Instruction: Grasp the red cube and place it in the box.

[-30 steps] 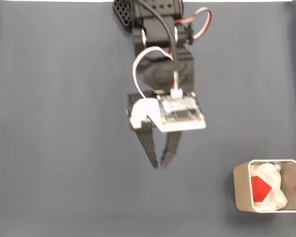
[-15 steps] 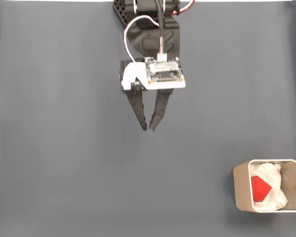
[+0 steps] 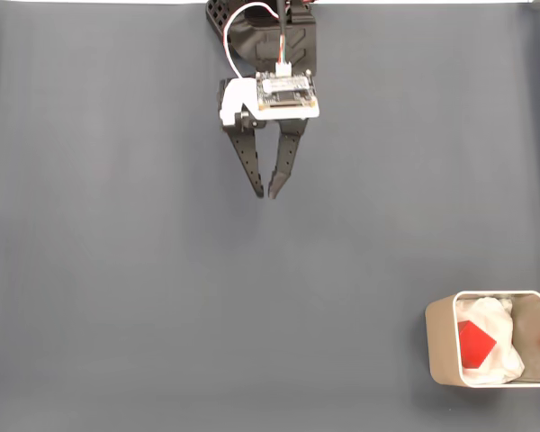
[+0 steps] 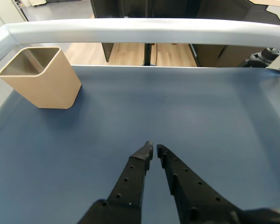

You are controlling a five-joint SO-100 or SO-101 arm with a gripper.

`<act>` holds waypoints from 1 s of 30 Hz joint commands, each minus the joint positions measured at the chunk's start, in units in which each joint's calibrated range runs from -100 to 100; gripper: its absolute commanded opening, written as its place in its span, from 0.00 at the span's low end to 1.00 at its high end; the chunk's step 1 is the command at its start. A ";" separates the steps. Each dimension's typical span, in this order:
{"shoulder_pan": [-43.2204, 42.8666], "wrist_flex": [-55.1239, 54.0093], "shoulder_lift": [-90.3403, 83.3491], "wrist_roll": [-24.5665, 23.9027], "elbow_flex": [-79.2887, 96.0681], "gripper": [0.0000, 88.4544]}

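Observation:
The red cube [image 3: 474,343] lies inside the beige box [image 3: 441,342] at the lower right of the fixed view, resting on crumpled white lining. In the wrist view the box [image 4: 46,79] stands at the far left, its contents hidden from this angle. My gripper [image 3: 265,192] hangs near the top centre of the fixed view, far from the box, fingertips almost touching with nothing between them. The wrist view shows the same gripper [image 4: 153,149] with its black fingers [image 4: 133,175] nearly together over bare mat.
A dark blue-grey mat [image 3: 117,270] covers the table. A pale raised rail [image 4: 144,30] runs along the table's far edge in the wrist view. The arm's base [image 3: 261,22] sits at the top centre of the fixed view.
The arm has drawn back toward its base, carrying the gripper up the fixed view. The cube and box have stayed where they were.

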 commanded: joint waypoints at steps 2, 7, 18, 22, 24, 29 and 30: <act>0.17 2.50 -11.07 -0.39 8.23 0.00; -0.11 8.32 -19.30 -0.78 14.61 0.00; -0.18 24.63 -27.53 -1.76 18.08 0.00; 0.10 31.03 -28.92 -1.51 18.08 0.00; 0.10 32.91 -28.92 -1.42 18.08 0.00; -0.18 38.32 -28.92 -1.61 18.08 0.00; -0.25 39.47 -28.92 -1.71 18.08 0.00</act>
